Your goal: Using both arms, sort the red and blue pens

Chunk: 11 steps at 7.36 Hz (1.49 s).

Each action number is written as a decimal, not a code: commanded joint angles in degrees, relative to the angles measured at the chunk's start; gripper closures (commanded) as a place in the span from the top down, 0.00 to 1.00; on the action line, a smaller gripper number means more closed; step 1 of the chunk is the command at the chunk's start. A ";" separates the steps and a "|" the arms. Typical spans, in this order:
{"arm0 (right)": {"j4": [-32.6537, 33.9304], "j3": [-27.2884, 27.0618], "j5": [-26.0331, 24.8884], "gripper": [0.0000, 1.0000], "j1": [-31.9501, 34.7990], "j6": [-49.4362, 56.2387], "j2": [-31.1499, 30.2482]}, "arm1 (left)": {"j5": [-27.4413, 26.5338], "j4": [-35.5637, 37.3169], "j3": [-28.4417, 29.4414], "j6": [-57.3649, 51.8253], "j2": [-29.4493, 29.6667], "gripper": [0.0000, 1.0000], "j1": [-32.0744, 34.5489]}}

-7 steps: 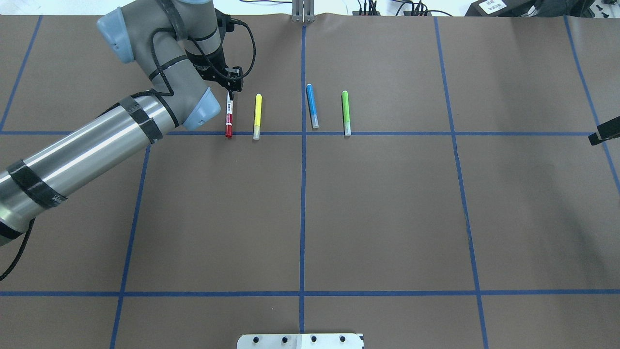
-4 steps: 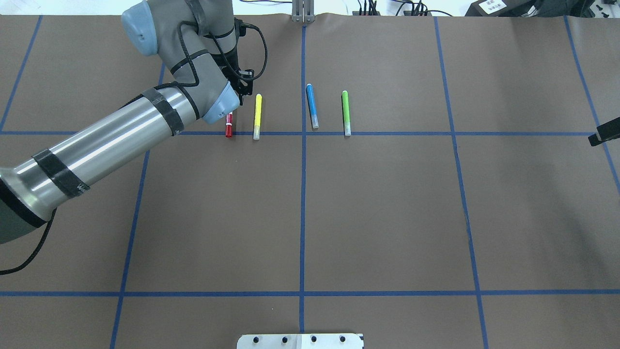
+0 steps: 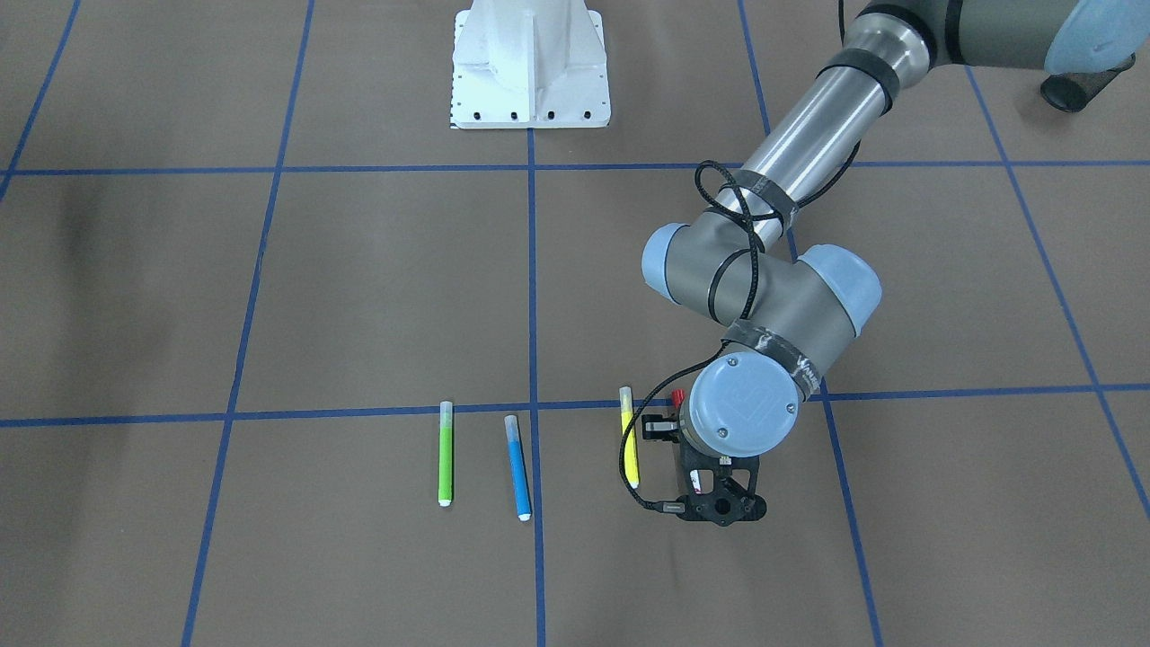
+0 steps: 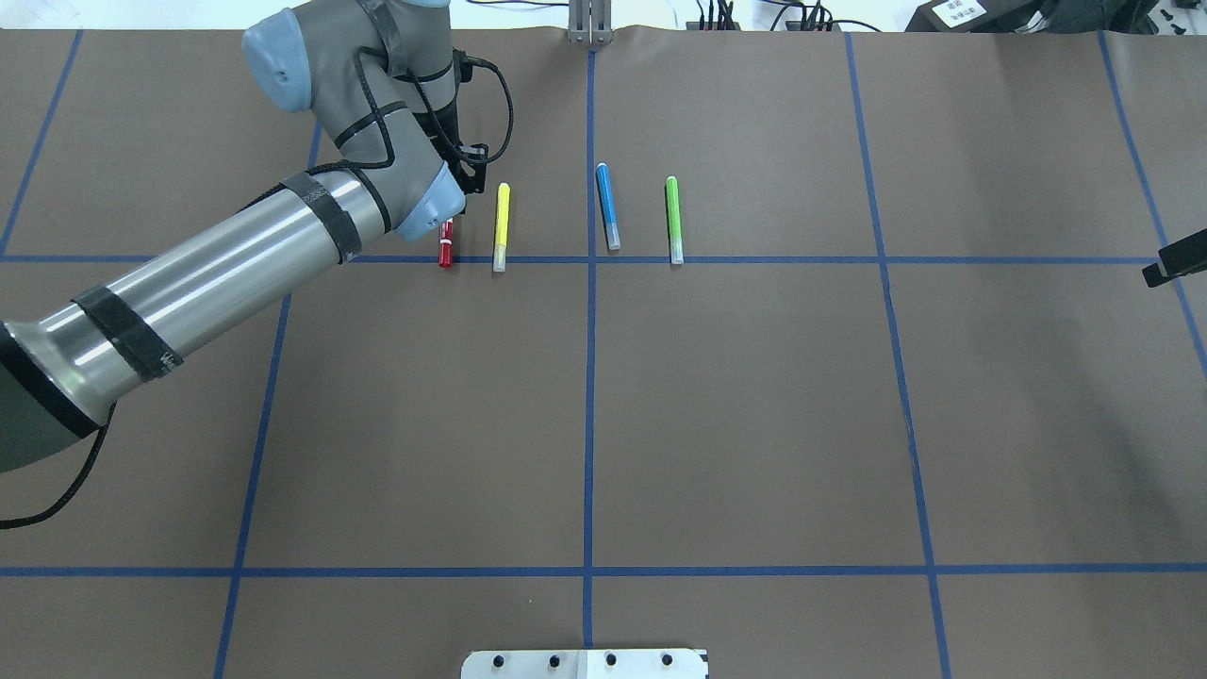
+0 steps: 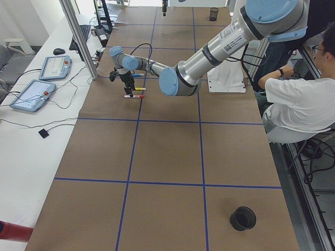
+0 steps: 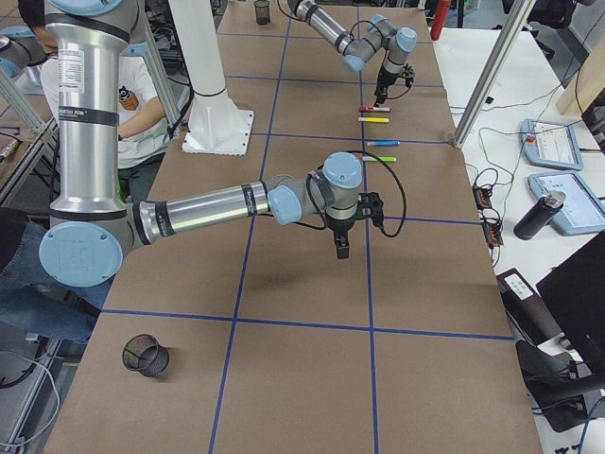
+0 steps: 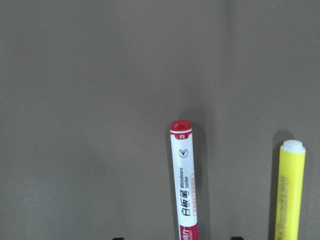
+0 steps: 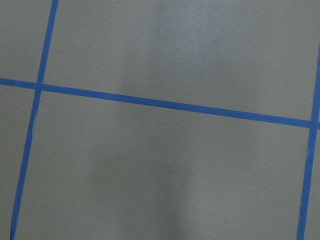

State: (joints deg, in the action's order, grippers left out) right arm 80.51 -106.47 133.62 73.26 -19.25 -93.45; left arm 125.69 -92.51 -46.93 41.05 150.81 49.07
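The red pen (image 4: 445,249) lies on the brown table at the left end of a row, its white printed barrel (image 7: 183,185) running up the left wrist view. My left gripper (image 7: 176,238) hangs right over it, open, a black fingertip (image 7: 118,238) on each side of the barrel and no contact showing. From overhead the left wrist hides most of that pen. The blue pen (image 4: 608,207) lies two places to the right, untouched. My right gripper (image 4: 1172,260) shows as a black piece at the right edge, far from the pens; I cannot tell its state.
A yellow marker (image 4: 502,226) lies just right of the red pen, and a green marker (image 4: 673,219) lies beyond the blue one. The white base plate (image 3: 530,67) stands midway along the table's edge. Black cups (image 5: 243,218) (image 6: 145,355) sit near the table ends. A person (image 5: 298,104) sits beside the table.
My left arm swung right and settled over the red pen, so its wrist now covers most of the barrel that showed a second ago. The pens stayed put.
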 commanded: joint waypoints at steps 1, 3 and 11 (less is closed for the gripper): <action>0.00 0.03 -0.11 1.00 -0.22 0.00 -0.15 | -0.18 -5.90 3.59 0.17 0.36 0.77 0.06; 0.00 0.03 -0.11 1.00 -0.22 0.00 -0.24 | -0.27 -6.89 4.66 0.69 1.07 0.75 0.06; 0.00 0.12 -0.20 1.00 -0.22 0.00 -0.33 | -2.28 -9.88 7.73 4.47 2.04 0.31 -1.08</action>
State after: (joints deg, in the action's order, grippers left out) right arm 80.51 -106.41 133.47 73.04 -19.25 -93.78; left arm 124.48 -102.39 -39.36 45.41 152.84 48.20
